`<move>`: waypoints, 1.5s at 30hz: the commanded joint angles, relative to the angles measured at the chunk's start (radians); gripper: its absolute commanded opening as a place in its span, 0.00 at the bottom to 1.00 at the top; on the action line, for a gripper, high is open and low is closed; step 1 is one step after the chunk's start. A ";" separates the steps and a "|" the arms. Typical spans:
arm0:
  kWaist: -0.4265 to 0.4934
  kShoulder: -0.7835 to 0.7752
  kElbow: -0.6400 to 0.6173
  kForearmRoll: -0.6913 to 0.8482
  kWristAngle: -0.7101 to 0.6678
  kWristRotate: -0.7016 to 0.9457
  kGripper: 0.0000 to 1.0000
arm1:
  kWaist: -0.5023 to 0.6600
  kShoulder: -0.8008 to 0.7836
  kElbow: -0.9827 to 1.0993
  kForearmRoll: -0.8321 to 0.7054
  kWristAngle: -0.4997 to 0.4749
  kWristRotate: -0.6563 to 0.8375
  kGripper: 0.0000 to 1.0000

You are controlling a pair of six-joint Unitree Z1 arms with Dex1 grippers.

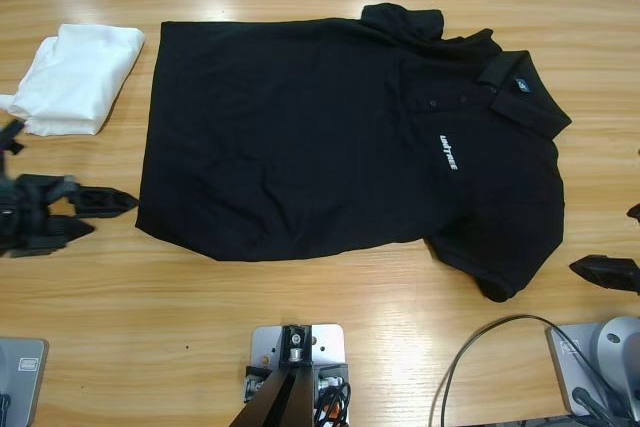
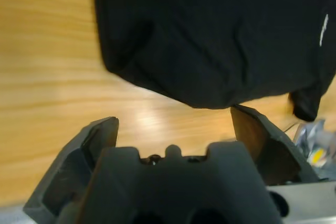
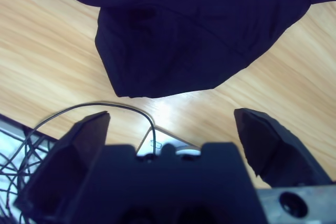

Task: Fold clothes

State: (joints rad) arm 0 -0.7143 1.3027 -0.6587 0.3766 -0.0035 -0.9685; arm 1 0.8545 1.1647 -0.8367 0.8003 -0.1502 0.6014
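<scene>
The clothes are a black polo shirt (image 1: 300,137) spread flat on the wooden table, collar (image 1: 520,97) to the right, hem to the left, white chest logo (image 1: 448,150) facing up. My left gripper (image 1: 98,215) hovers open above the table just left of the hem's near corner. In the left wrist view that corner of the shirt (image 2: 210,35) lies just beyond the open left gripper (image 2: 173,124). My right gripper (image 1: 620,242) stands open at the right edge. Its wrist view shows the near sleeve (image 3: 173,51) ahead of the empty right gripper (image 3: 170,124).
A folded white garment (image 1: 75,77) lies at the far left of the table (image 1: 330,297), beside the shirt's hem. A black cable (image 1: 480,347) loops near the front right edge. Bare wood runs along the front of the table.
</scene>
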 commanded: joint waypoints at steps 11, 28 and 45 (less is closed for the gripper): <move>0.236 0.194 0.133 -0.271 -0.146 0.564 0.66 | 0.010 0.136 -0.015 -0.038 0.011 -0.003 0.94; 0.234 0.334 0.235 -0.485 -0.247 0.577 0.66 | 0.009 0.096 -0.026 0.023 0.004 -0.009 0.91; 0.197 0.221 0.299 -0.467 -0.280 0.511 0.66 | 0.010 0.119 -0.040 0.011 -0.004 -0.009 0.91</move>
State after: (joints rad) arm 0 -0.4948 1.5789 -0.4112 -0.0923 -0.2586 -0.4233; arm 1 0.8554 1.2652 -0.8824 0.8055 -0.1464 0.6013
